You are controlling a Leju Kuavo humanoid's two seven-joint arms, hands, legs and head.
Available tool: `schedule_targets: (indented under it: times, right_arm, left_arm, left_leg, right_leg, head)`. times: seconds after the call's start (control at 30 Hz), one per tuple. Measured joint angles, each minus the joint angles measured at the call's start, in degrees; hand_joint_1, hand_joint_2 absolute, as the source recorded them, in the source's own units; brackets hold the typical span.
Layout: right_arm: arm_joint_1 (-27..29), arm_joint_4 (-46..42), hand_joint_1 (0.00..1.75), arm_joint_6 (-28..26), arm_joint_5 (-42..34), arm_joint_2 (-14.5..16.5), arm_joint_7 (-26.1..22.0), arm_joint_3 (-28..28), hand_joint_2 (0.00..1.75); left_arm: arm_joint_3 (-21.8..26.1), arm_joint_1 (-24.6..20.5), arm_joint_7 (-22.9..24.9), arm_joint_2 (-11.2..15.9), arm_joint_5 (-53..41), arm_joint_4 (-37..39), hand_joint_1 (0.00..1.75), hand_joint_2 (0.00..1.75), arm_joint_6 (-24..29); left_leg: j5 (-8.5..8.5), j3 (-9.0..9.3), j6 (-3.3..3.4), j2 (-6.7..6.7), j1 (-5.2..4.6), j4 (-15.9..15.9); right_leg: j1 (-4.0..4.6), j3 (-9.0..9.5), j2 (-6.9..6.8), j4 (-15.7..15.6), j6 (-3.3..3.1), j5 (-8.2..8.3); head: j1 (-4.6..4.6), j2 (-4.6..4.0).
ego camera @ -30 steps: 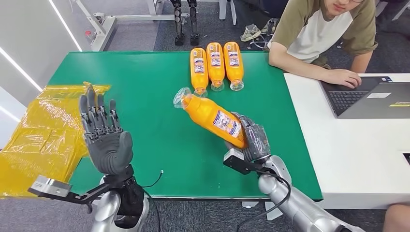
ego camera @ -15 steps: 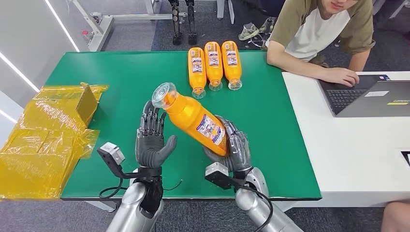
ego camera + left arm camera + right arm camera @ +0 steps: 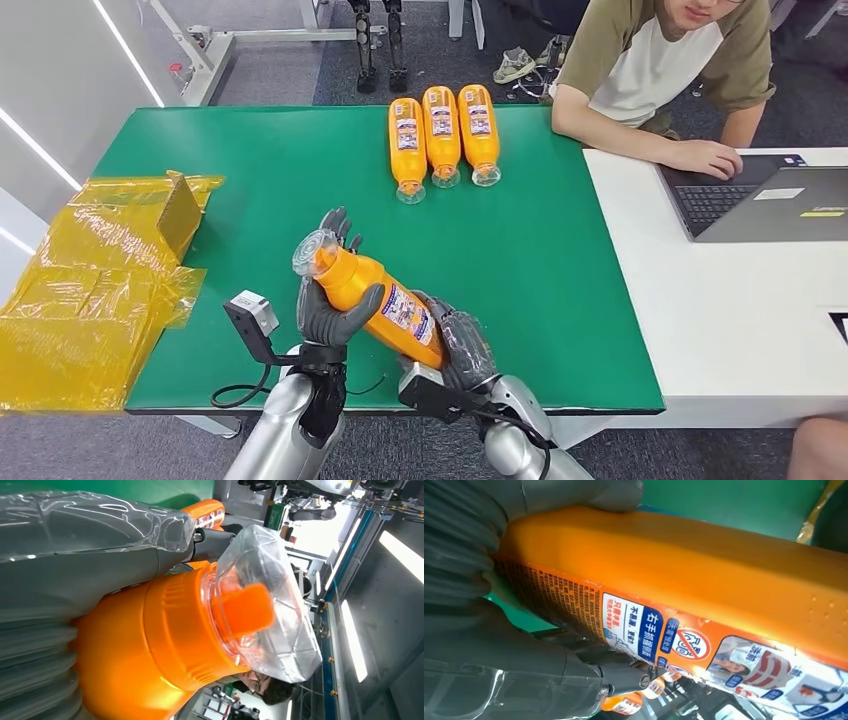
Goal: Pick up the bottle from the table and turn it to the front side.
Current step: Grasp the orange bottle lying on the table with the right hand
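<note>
Green covering is spread over the bench (image 3: 250,200), and the bottle (image 3: 375,300) is held above its near edge, tilted, with the clear cap (image 3: 312,252) raised toward the left, away from the three bottles (image 3: 443,135) lying side by side at the far edge. The left hand (image 3: 330,305) is open against the shoulder just under the cap, and the right hand (image 3: 462,345) is closed around the base end; only the right is clamped on the bottle, so it is carried by that hand and off the surface.

The bottle is judged to be full of orange liquid, since the colour runs unbroken from base to neck, and so to be fairly heavy. Its wall looks like smooth, stiff plastic, likely slippery under the fingers; a loose grasp could let it slide or roll. The printed label (image 3: 684,635) is wrapped round the lower body and is partly covered by the right hand. The ribbed shoulder, seen close in the left wrist view, is judged the surer place to hold while the body is turned. The cap (image 3: 260,605) is a thin clear cover over an orange spout and is better left ungripped.

Beside the bench, away from the three bottles, crumpled yellow plastic wrapping (image 3: 90,290) is piled; an upright box-like flap can be made out inside it.
</note>
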Motion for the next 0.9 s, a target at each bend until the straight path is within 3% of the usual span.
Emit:
schedule_targets:
  times: [0.27, 0.4, 0.6, 0.83, 0.87, 0.9]
  right_arm:
    - [1.1, -1.6, 1.75, 1.9, 2.4, -1.1, 0.0, -0.8, 1.75]
    - [1.5, -1.6, 1.75, 2.2, 3.4, -1.1, -0.5, -1.5, 1.75]
    - [1.4, -1.4, 1.73, 1.6, 4.4, -1.1, -1.6, -2.4, 1.75]
    - [1.4, -0.9, 1.51, 0.1, 3.6, -0.9, -5.1, -3.5, 1.75]
    - [1.5, -0.9, 1.23, -0.2, 3.4, -0.9, -5.6, -3.6, 1.75]
    - [1.5, -0.9, 0.85, -0.5, 3.2, -0.9, -6.0, -3.8, 1.75]
  left_arm:
    - [1.0, 0.0, -0.5, 0.1, 1.5, 0.9, 0.00, 1.75, -1.5]
    - [1.5, 0.0, -0.8, 0.1, 0.9, 0.9, 1.72, 1.75, -1.6]
    - [1.6, 0.0, -2.0, 0.0, -1.8, 0.9, 1.75, 1.75, -2.0]
    - [1.6, 0.0, -2.7, 0.0, -4.1, 0.9, 1.75, 1.75, -2.8]
    - [1.6, 0.0, -2.8, 0.0, -4.3, 0.9, 1.75, 1.75, -2.9]
    - [1.6, 0.0, -3.0, 0.0, -4.5, 0.9, 1.75, 1.75, -3.1]
  left_leg:
    - [0.00, -0.01, 0.00, -0.01, 0.00, 0.0]
    - [0.00, -0.01, 0.00, -0.01, 0.00, 0.0]
    - [0.00, -0.02, 0.00, -0.02, 0.00, 0.0]
    - [0.00, -0.03, 0.00, -0.03, 0.00, 0.0]
    - [0.00, -0.03, 0.00, -0.03, 0.00, 0.0]
    - [0.00, -0.03, 0.00, -0.04, 0.00, 0.0]
  right_leg:
    - [0.00, 0.00, -0.01, 0.0, 0.00, 0.00]
    - [0.00, 0.00, -0.02, 0.0, 0.00, 0.00]
    - [0.00, 0.02, -0.03, 0.0, 0.00, 0.00]
    - [0.00, 0.02, -0.04, 0.0, 0.00, 0.00]
    - [0.00, 0.02, -0.04, 0.0, 0.00, 0.00]
    - [0.00, 0.02, -0.05, 0.0, 0.00, 0.00]
  head:
    - [0.00, 0.00]
    - [0.00, 0.00]
    - [-0.01, 0.00]
    - [0.00, 0.00]
    - [0.00, 0.00]
    - [0.00, 0.00]
